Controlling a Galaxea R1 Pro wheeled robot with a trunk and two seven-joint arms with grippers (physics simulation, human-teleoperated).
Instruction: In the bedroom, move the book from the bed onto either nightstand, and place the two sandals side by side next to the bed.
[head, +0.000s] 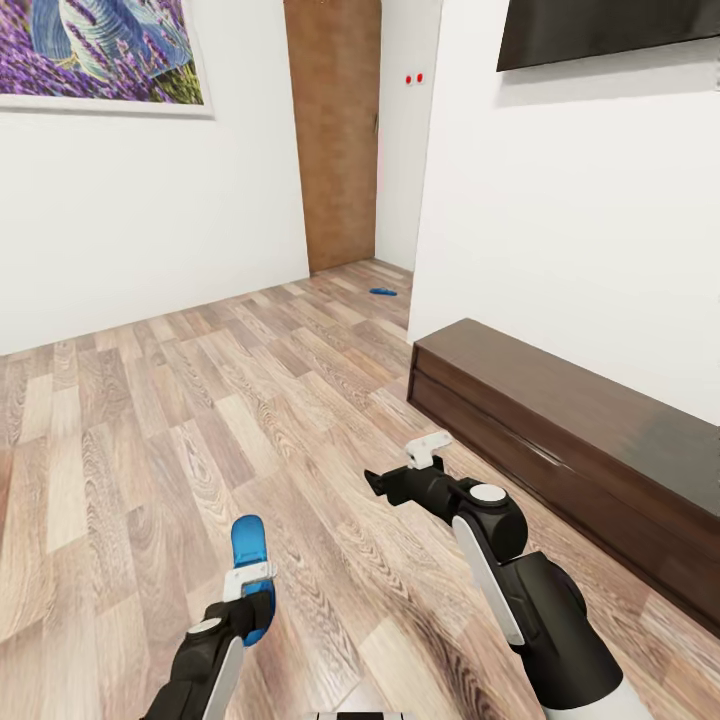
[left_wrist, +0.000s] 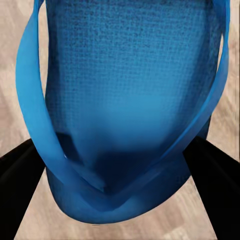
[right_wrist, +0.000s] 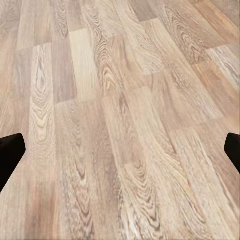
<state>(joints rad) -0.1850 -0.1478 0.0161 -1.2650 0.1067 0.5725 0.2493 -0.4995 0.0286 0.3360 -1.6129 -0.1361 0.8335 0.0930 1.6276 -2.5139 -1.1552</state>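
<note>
The left gripper (head: 252, 590) is clamped on one blue sandal (head: 250, 570), whose sole juts out beyond its fingertips over the plank floor (head: 150, 430). The right gripper (head: 405, 470) holds nothing, fingers spread wide above bare planks. The second sandal (head: 383, 292) lies far ahead, near the wooden door (head: 335, 130).

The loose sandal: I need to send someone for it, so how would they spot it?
Find the wooden door at the far end of the plank floor. The sandal lies flat before it, by the white wall's corner. It is the far blue one, not the sandal in the left hand.
</note>
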